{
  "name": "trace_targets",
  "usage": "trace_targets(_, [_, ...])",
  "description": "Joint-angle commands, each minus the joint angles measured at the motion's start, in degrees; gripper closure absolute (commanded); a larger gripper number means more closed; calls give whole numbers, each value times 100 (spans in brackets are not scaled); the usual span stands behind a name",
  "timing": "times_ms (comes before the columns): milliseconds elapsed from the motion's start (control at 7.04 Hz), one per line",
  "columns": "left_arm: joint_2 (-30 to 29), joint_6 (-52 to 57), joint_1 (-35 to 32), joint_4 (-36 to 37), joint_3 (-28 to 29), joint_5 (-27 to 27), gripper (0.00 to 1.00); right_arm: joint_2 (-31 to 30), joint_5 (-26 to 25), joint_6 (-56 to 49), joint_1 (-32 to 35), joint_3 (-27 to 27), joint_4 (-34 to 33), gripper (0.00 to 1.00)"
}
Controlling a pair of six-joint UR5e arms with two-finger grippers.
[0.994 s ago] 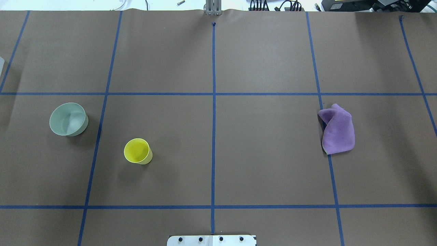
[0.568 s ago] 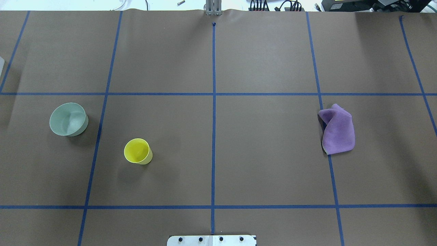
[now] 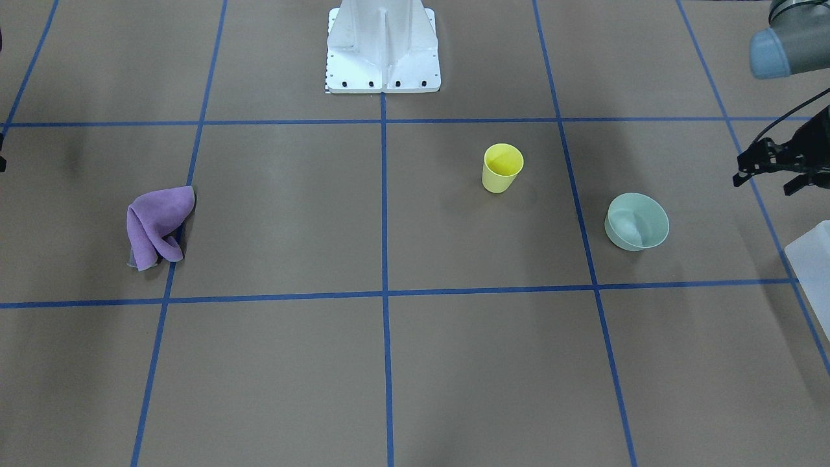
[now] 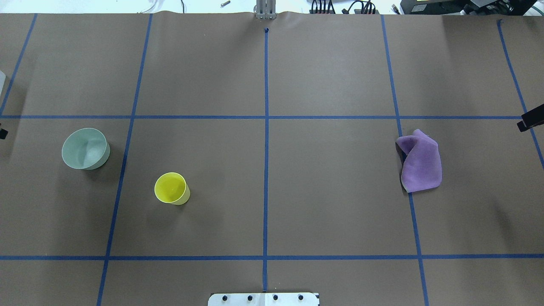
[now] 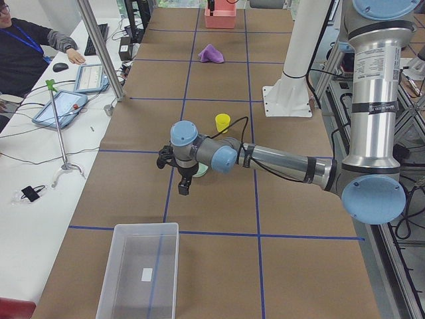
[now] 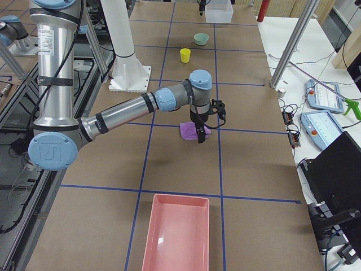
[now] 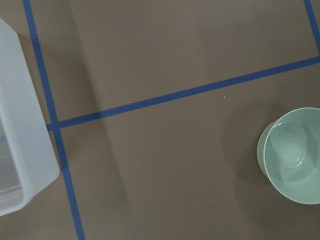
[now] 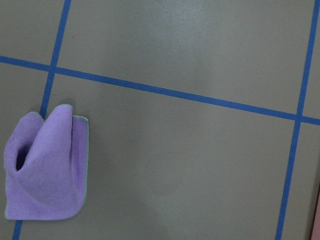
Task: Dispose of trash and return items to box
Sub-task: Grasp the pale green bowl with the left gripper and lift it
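Yellow tumbler cup [image 4: 171,188] stands upright, mouth up, on the brown paper-covered table [image 4: 331,221], in the robot's left half and nearest the white pedestal base [image 3: 382,58]. Farther out and farther to the left, across a line of blue tape, the mint-green bowl [image 4: 85,148] sits upright, well apart from the cup. Beyond the bowl toward the table's left end, the left gripper [image 3: 764,185] hangs above the paper between the bowl and the box, touching neither; in the front-facing view its two dark fingers stand apart with nothing between them. At that left end lies the frosted translucent box [image 5: 136,292], open side up and well apart from both the cup and the bowl. On the opposite half, a crumpled purple cloth [image 4: 420,163] lies across a blue tape line. The right gripper [image 4: 531,122] hovers beside the cloth on the side toward the table's right end, only a dark sliver of it showing at the overhead view's edge; whether its fingers are apart or together cannot be told. Farthest out, at the right end, rests a pink tray [image 6: 180,226].
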Motion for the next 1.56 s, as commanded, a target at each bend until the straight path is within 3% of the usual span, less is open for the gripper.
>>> trace_targets(0, [-257,-1665,869,-1474,844,380,2,15,-42,71,-88,10,2,0])
trace_targets(426, [-532,-2087,1251,-1727,1033,380,5,15,-51,71,-96,10,2,0])
trace_targets(568, [-584,-2087,1287,-1727,1059,372,25,15,-51,71,-96,10,2,0])
trace_targets(710, [-681,-2069,1296,-1719,1138,371,82,15,-51,71,-96,10,2,0])
trace_targets(852, [-742,-2043,1383,-1718,1182,380,100,15,-51,71,-96,10,2,0])
trace_targets(1278, [-752,-2017,1366,-1666,1008,267,100,15,-86,71,-96,10,2,0])
trace_targets(1420, [-717,-1799,1053,-1648,972,-12,100,15,-95,71,-96,10,2,0])
